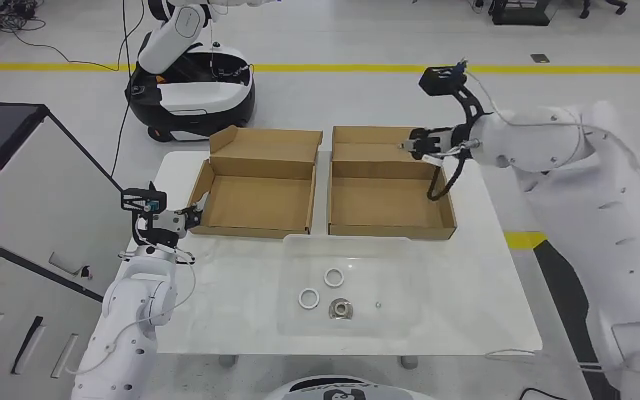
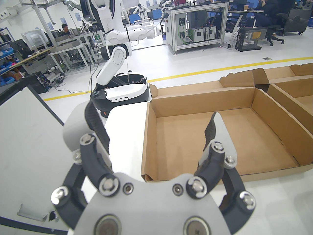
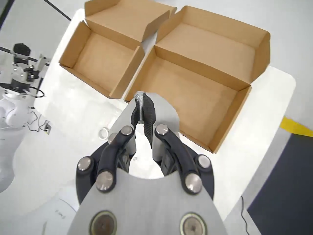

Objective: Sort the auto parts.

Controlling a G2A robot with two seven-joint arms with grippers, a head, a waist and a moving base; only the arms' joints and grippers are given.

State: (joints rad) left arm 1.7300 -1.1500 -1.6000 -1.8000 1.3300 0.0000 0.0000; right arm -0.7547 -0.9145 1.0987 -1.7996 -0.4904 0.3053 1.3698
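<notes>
My right gripper [image 3: 141,103] is shut on a threaded metal bolt [image 3: 139,108] and hangs high over the right cardboard box [image 1: 390,205], near that box's back edge [image 1: 412,146]. My left gripper [image 2: 151,125] stands open and holds nothing, beside the outer wall of the left cardboard box [image 1: 250,200] at the table's left edge [image 1: 192,216]. Both boxes hold nothing. On a clear tray [image 1: 300,310] at the table's front lie two white rings [image 1: 334,277] [image 1: 310,298], a grey metal part [image 1: 341,309] and a small piece [image 1: 379,302].
Both box lids stand folded back toward the far table edge. Another white robot on a black base [image 1: 190,95] is parked on the floor behind the table. A dark-framed panel [image 1: 40,190] stands left of the table. Bare tabletop lies right of the tray.
</notes>
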